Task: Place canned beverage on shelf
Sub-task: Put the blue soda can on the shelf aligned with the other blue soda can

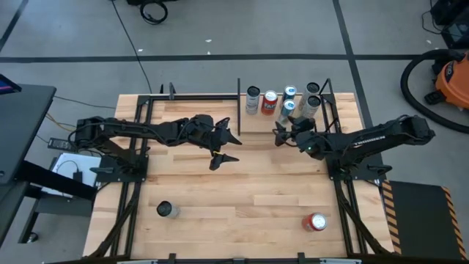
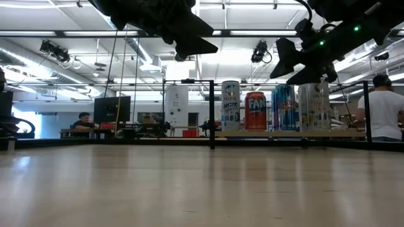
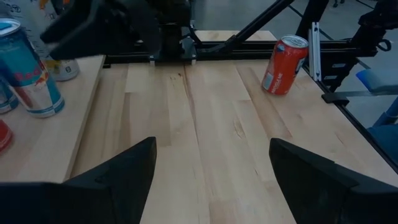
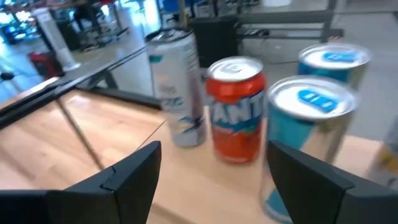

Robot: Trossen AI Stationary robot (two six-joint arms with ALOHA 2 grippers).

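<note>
Several cans stand upright on the pale shelf [image 1: 256, 123] at the table's far side: a white can [image 4: 177, 87], an orange Fanta can [image 4: 236, 109] and blue cans [image 4: 311, 124]. My right gripper [image 1: 282, 137] hovers open just off the shelf's near edge, raised above it and facing the cans, with nothing between its fingers [image 4: 134, 171]. My left gripper [image 1: 229, 145] hangs open and empty over the table's middle. A red can [image 1: 316, 222] and a dark can [image 1: 167, 210] stand on the table near its front edge.
Thin black rods [image 2: 211, 113] edge the shelf; one upright post stands at its left near corner. Black frame legs [image 1: 128, 198] run along both table sides. Bare planked tabletop [image 1: 242, 191] lies between the two front cans. People and desks show in the room beyond.
</note>
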